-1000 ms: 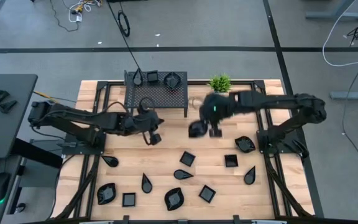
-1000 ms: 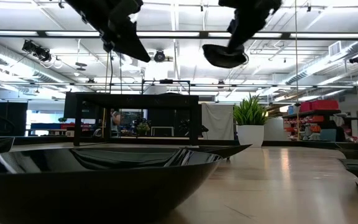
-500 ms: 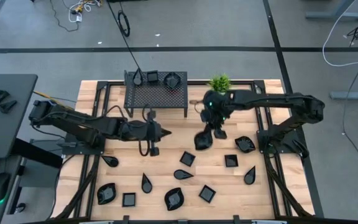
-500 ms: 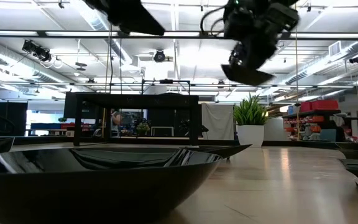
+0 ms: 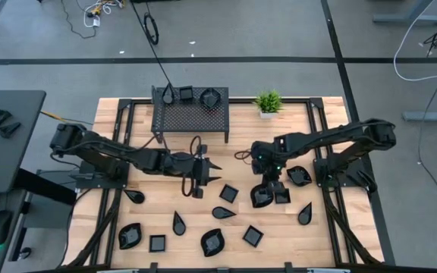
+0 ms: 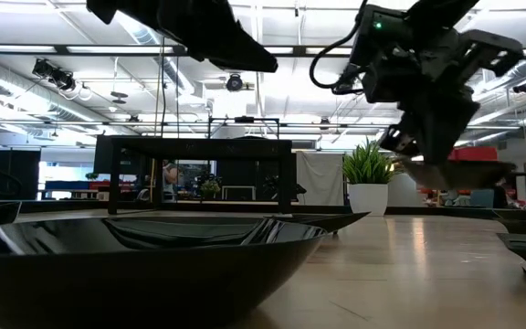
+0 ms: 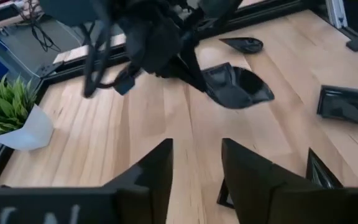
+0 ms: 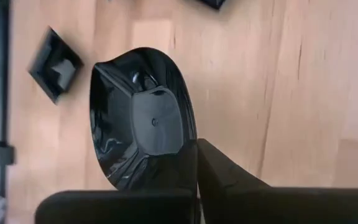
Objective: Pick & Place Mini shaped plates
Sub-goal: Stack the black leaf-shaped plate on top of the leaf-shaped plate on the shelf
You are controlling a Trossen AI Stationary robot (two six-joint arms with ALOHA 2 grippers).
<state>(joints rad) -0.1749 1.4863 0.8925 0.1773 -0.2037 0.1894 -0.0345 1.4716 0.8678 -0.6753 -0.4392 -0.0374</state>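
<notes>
Right gripper point(image 5: 262, 187), closed on a mini plate point(image 5: 261, 196), holds it at frame centre-right above the table point(image 5: 226, 155); left gripper point(image 5: 212, 172) appears open and empty; some ten plates remain unplaced below the rack point(image 5: 190, 114).

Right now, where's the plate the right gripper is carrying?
In the high view the wavy-rim plate hangs from the right gripper right of table centre, beside a square plate, just above the table.

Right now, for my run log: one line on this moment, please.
left end effector: open, empty, over table centre | right end effector: shut on rounded plate, low over table | rack: holds three plates
</notes>
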